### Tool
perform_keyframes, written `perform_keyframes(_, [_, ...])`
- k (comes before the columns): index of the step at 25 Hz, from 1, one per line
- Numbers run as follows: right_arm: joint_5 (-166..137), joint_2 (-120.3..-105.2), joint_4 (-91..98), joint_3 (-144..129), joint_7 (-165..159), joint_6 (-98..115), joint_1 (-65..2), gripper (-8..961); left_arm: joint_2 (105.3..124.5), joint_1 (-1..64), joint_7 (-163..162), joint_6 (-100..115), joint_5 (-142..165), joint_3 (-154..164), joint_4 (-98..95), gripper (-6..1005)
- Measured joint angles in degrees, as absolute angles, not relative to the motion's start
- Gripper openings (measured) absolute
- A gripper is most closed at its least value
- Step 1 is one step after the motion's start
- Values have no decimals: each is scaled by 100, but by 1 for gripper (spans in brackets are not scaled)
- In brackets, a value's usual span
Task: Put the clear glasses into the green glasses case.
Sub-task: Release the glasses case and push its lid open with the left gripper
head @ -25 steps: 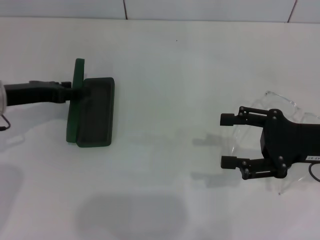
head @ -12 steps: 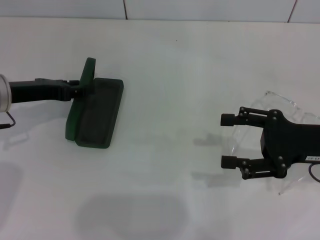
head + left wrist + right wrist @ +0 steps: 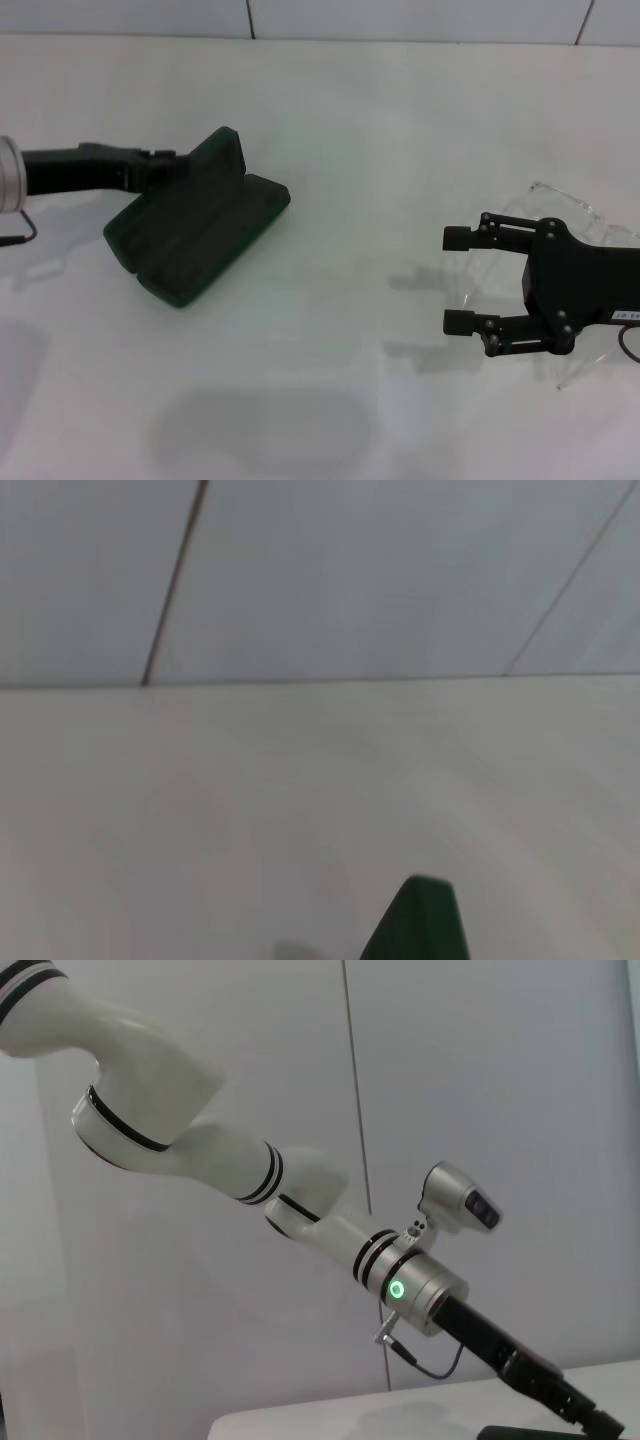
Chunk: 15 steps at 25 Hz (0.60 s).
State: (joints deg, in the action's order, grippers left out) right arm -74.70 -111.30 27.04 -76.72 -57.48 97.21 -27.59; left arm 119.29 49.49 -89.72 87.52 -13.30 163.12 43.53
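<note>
The green glasses case (image 3: 200, 235) lies open on the white table (image 3: 360, 130) at the left, its far half raised and the whole set at a slant. My left gripper (image 3: 168, 165) reaches in from the left and is closing on the rim of the far half. A corner of the green case (image 3: 425, 920) shows in the left wrist view. The clear glasses (image 3: 572, 204) lie at the right edge, mostly under my right gripper (image 3: 458, 280). That gripper hovers open above them, fingertips pointing toward the case, with nothing between them.
A tiled wall (image 3: 420, 18) runs along the table's far edge. The right wrist view shows my left arm (image 3: 300, 1205) stretched over the table toward the case. Bare tabletop separates the case from the glasses.
The left gripper has swung the case clockwise, so the case now sits open at a slant with one half still raised. The right gripper and glasses have not moved.
</note>
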Motion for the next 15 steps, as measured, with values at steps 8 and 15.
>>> perform_keyframes(8, [-7470,-11117,2721,-7672,-5704,9719,-2688,824,11928,5253,-8431,8790,-1401,16312,4322,138])
perform_keyframes(15, [-7470,-11103,2699,-7672,-5607,9723,-2615,824,11927,5419,-8483,9150,-1210,16312,4329,89])
